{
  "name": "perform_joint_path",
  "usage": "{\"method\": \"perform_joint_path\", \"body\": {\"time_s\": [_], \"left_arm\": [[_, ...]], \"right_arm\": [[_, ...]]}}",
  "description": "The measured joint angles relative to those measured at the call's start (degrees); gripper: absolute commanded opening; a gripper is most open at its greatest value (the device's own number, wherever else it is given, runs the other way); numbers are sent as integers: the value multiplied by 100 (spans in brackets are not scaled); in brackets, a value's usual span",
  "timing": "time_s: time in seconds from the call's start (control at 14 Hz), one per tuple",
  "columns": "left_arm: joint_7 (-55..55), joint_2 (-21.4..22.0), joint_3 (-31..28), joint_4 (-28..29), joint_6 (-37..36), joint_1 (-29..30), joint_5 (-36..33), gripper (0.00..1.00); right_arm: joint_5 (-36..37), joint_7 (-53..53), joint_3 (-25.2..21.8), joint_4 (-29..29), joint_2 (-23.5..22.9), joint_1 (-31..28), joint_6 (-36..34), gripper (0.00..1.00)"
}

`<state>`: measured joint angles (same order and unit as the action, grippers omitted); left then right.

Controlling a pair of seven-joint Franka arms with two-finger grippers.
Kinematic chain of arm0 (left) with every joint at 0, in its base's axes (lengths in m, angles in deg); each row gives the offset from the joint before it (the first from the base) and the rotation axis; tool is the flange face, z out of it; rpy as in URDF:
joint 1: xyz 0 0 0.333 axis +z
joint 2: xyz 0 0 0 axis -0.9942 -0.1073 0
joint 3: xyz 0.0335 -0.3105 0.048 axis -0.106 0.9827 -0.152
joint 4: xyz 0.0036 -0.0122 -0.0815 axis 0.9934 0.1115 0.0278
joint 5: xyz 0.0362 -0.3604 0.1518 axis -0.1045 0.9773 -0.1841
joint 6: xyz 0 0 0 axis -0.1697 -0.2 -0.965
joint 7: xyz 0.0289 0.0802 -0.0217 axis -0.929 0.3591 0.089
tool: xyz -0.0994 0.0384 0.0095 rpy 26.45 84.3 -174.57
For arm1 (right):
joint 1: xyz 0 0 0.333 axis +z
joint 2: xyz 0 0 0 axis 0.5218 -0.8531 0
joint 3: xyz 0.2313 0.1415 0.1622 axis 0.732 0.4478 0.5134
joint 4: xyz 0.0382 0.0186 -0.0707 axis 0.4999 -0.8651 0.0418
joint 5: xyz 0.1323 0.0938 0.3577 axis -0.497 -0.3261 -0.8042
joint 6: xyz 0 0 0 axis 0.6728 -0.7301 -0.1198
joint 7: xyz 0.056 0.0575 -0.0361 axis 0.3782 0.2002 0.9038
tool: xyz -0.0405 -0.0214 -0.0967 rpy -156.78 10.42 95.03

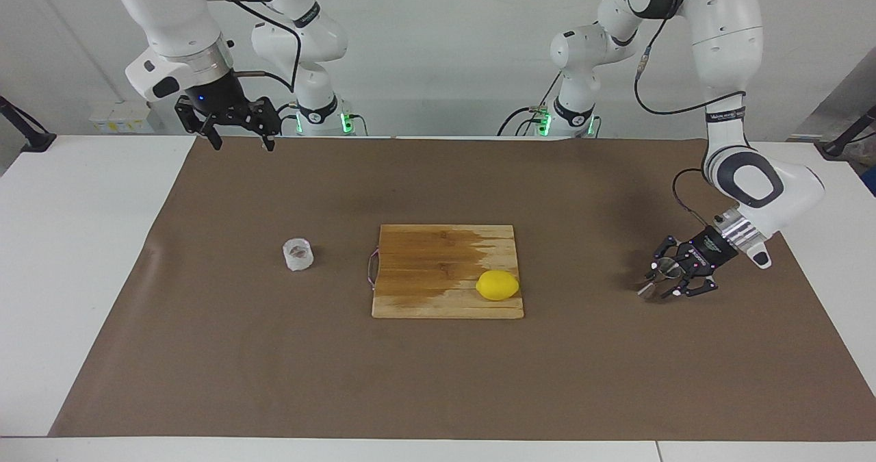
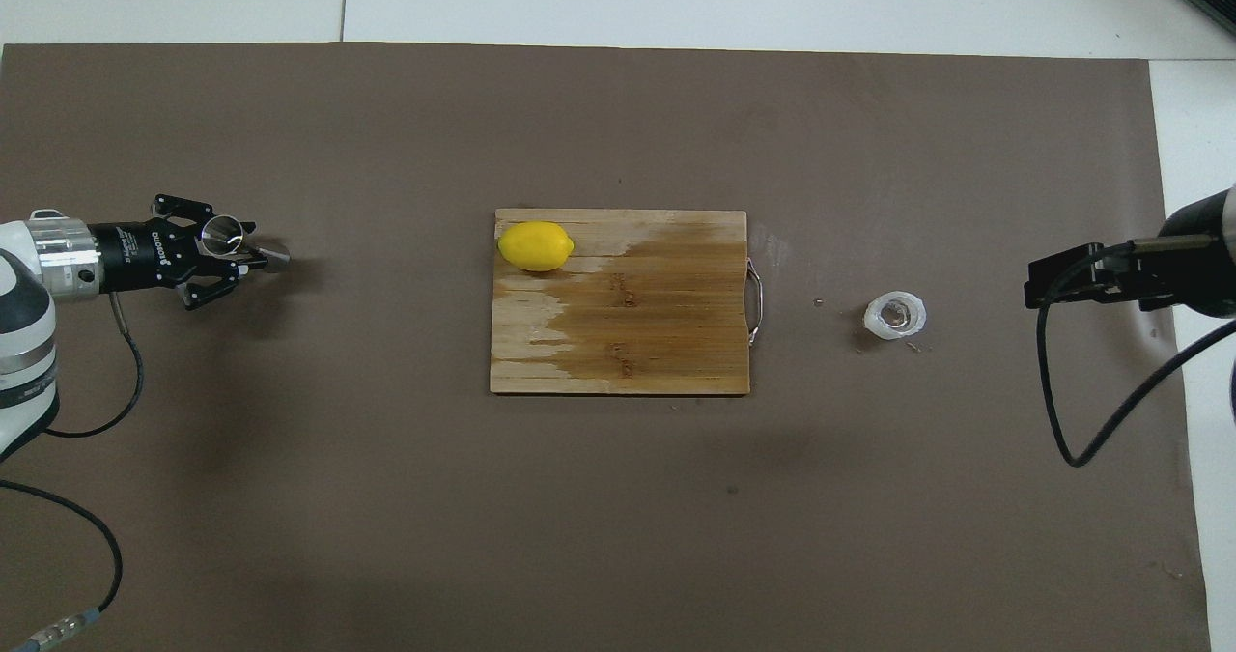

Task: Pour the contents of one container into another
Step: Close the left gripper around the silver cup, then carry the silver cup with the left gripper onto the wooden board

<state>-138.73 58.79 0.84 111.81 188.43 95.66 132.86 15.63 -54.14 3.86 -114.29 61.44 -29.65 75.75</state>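
The left gripper (image 1: pixel 665 278) is down low at the left arm's end of the bench (image 1: pixel 89 257), reaching in sideways around the jigger (image 1: pixel 655 278), a small shiny steel piece shaped like an hourglass that stands on the brown mat (image 1: pixel 438 380). In the overhead view the left gripper (image 2: pixel 232 256) has its fingers (image 2: pixel 249 229) on either side of the jigger (image 2: pixel 235 241), near its narrow waist; they look close in on it, but I cannot tell whether they press the metal or sit just off it. White lettering runs along the black gripper body in the overhead view, too small to read, and a dark band on the left arm's forearm carries white writing that cannot be read either. The cup (image 1: pixel 298 254), short, whitish and see-through with something brownish inside, stands upright on the mat toward the right arm's end, well apart from the jigger. Between the two lies a wooden cutting board (image 1: pixel 438 257) with a darker patch over part of it and a thin handle on the edge facing the cup; a lemon (image 1: pixel 497 285) rests on the board at the corner toward the jigger. The right gripper (image 1: pixel 236 137) waits raised over the mat's edge by its own base, fingers apart, holding nothing.
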Motion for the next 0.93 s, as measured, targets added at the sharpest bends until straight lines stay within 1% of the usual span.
{"method": "perform_joint_path", "body": {"time_s": [0.36, 0.5, 0.71, 0.93], "left_arm": [[0, 162, 7, 0, 1, -16, 16, 0], [-107, 373, 19, 3, 1, -86, 29, 0], [-689, 642, 38, 9, -1, -293, 34, 0], [-832, 827, 63, 20, -5, -511, 42, 0]], "right_arm": [[0, 0, 0, 0, 0, 0, 0, 100], [0, 0, 0, 0, 0, 0, 0, 100], [0, 0, 0, 0, 0, 0, 0, 100], [0, 0, 0, 0, 0, 0, 0, 100]]}}
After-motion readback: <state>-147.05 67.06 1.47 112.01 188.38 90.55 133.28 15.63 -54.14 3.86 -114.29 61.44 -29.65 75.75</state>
